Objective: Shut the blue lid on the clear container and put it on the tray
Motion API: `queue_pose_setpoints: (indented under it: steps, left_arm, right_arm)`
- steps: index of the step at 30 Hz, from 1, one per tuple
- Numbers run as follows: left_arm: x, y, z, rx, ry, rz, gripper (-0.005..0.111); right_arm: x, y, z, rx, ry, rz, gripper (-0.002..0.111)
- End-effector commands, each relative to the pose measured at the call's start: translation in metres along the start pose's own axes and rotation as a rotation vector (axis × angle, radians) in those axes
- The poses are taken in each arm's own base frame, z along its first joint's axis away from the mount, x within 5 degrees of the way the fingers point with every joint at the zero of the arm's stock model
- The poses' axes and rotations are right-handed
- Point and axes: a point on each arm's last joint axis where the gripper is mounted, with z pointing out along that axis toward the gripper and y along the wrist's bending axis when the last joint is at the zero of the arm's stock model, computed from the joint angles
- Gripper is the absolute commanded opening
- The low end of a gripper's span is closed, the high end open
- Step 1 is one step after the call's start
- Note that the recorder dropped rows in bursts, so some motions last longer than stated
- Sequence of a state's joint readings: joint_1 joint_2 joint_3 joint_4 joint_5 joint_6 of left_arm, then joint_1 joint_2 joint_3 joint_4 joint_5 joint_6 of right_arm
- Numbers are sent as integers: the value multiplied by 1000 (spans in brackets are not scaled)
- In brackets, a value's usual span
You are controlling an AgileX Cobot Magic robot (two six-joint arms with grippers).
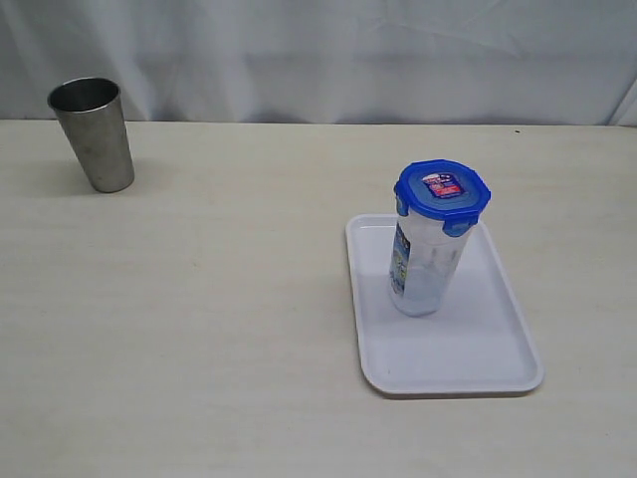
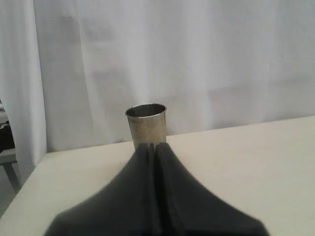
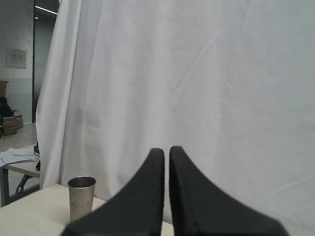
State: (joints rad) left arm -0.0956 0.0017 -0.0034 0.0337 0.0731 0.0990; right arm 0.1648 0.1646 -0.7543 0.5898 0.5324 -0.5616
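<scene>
The clear container [image 1: 423,264] stands upright on the white tray [image 1: 478,349] at the right of the exterior view, with the blue lid [image 1: 443,189] seated on its top and the flaps folded down. Neither arm shows in the exterior view. In the left wrist view my left gripper [image 2: 153,146] is shut with nothing between its black fingers, pointing toward the steel cup. In the right wrist view my right gripper [image 3: 166,151] is shut and empty, held up in front of the white curtain. Container, lid and tray are out of both wrist views.
A tapered steel cup [image 1: 93,134] stands at the far left of the cream table [image 1: 199,329]; it also shows as the steel cup [image 2: 146,125] past the left fingers and the steel cup [image 3: 81,196] low beside the right fingers. A white curtain [image 1: 328,50] hangs behind the table.
</scene>
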Motion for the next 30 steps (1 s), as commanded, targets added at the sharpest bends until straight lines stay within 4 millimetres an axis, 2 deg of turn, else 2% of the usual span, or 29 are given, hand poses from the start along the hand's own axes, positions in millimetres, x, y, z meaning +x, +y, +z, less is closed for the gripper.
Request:
queue_pose_setpoints:
  steps: [1, 8, 15, 20, 30]
  left_arm:
    - [9, -1, 0, 6, 90, 8, 0]
    - [22, -2, -2, 20, 232, 5, 0]
    - [22, -2, -2, 20, 229, 0, 0]
    - [21, -4, -2, 34, 227, -76, 0]
    - [22, -4, -3, 35, 235, -71, 0]
  right_arm:
    - [1, 0, 0, -3, 2, 3, 4]
    - [1, 0, 0, -3, 2, 3, 4]
    - [1, 0, 0, -3, 2, 3, 4]
    - [1, 0, 0, -3, 2, 3, 4]
    - [1, 0, 0, -3, 2, 3, 4]
